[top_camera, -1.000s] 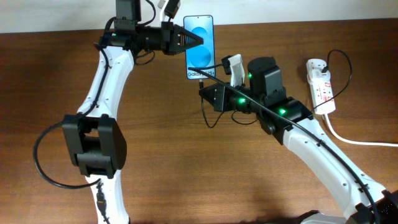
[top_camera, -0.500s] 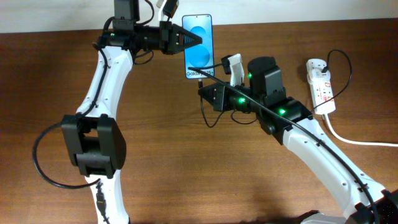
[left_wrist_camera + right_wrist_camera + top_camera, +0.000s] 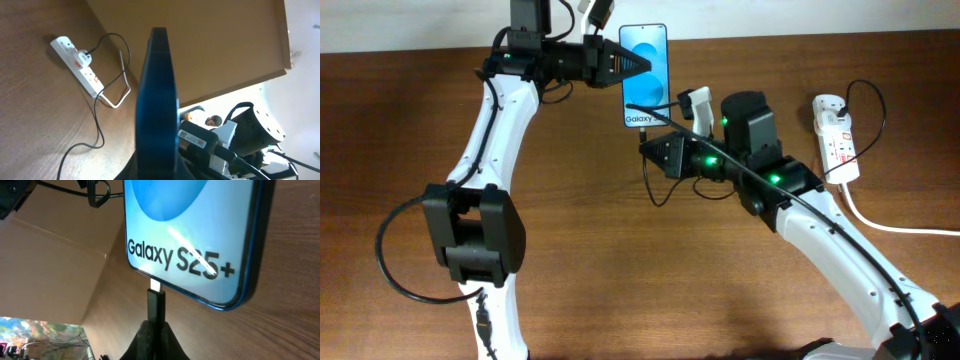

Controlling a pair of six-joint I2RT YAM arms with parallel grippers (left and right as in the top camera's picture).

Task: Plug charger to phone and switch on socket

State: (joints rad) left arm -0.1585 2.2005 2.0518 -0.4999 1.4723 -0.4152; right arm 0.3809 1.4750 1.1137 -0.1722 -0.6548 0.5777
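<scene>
phone (image 3: 645, 75) is at the far edge of the table (image 3: 570, 250), about the middle, its blue screen facing the overhead camera and its "galaxy" end nearer. whether it rests on the wood i cannot tell. left gripper (image 3: 638, 65) reaches in from the left, jaws pinching the phone's long left edge; the left wrist view shows the phone edge-on, rising from between the fingers. right gripper (image 3: 648, 142) sits just near of the phone's lower end, jaws pressed on the black connector of the charger (image 3: 155, 302). its silver tip meets the phone's bottom edge, a sliver of metal showing. the charger's thin cable loops beside the right gripper. socket (image 3: 837, 135) lies well to the right, its white cord (image 3: 890, 225) trailing right.
</scene>
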